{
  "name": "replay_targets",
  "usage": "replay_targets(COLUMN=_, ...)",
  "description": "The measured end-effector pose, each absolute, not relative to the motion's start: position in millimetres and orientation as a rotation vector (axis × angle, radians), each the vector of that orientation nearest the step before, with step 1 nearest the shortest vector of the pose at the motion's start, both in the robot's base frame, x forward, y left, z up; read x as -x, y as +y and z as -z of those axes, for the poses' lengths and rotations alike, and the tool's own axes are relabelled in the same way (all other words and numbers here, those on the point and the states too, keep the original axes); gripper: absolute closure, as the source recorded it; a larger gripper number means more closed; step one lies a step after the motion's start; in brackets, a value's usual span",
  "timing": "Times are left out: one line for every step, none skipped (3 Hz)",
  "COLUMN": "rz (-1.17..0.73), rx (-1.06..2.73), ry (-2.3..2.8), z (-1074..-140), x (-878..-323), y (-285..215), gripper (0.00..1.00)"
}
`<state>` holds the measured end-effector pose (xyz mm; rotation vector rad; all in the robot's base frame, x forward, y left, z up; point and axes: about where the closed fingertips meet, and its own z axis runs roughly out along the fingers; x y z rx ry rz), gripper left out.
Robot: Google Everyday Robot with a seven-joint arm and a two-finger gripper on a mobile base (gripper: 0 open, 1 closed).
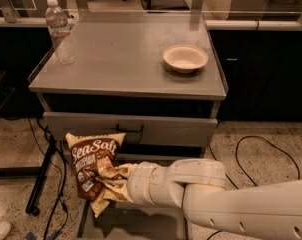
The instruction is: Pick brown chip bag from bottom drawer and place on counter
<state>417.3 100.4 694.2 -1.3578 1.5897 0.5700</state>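
**End effector.** The end effector sits low in front of the three-drawer grey metal cabinet, toward the cabinet's left side. It is clamped on the lower right part of the crinkly dark brown chip bag with tan ends and white "Sea Salt" script. The foil is bunched up where it meets the end effector. The cream-coloured arm reaches in from the cabinet's right front.

**Task item.** The bag is upright with its label facing outward, carried clear of every surface. It hangs in front of the cabinet's lower left face, above the shallow grey tray-like bottom drawer, which stands pulled out at the cabinet's foot. The bag's top edge is well below the cabinet's flat grey worktop.

**Other items.** A clear plastic water bottle stands at the rear left of the cabinet's top. A shallow cream bowl sits at its right side. The area between them, toward the cabinet's front edge, is bare.

**Progress.**
- Grasp: judged complete.
- Removal from the drawer: judged complete, or very nearly so.
- Outstanding: raise the bag above the cabinet's top edge, carry it over the top, set it down and let go.
- Overall: roughly the first half is done, and the placement half is not yet begun.

**Risk.** The hold is on one corner of a slippery bag, so it may swing or slip during the lift.
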Motion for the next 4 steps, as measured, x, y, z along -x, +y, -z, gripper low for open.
replay_targets(rz=-0.545, rx=1.363, ry=1.568, z=-712.0, x=-422.3, y=109.2, gripper=1.00)
replay_targets(rz=-0.478, rx=1.390, ry=1.518, z=-749.5, x=-433.2, y=125.3, gripper=1.00)
replay_targets(rz=-0.422, rx=1.413, ry=1.472, z=-783.4, x=-441.9, y=140.6, gripper=1.00)
replay_targets(rz=-0.420, rx=1.421, ry=1.467, z=-786.6, x=-441.6, y=143.9, gripper=1.00)
